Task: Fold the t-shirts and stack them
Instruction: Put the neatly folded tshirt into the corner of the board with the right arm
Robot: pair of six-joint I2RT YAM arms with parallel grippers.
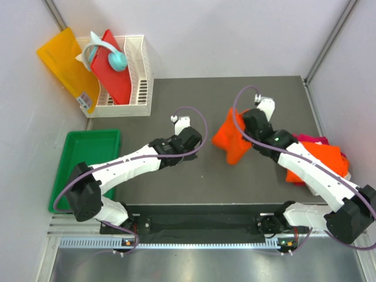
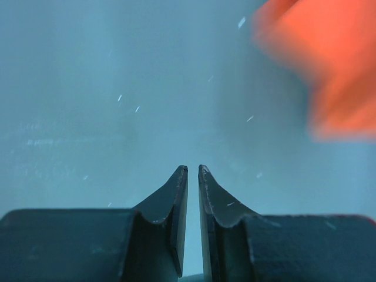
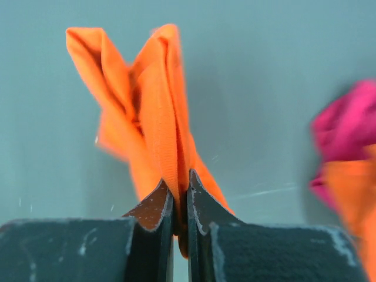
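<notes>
It was a lab test cell: plain white walls (image 1: 200,35) enclosed a grey table (image 1: 194,182), with an aluminium rail (image 1: 176,242) at the table's near edge.
</notes>
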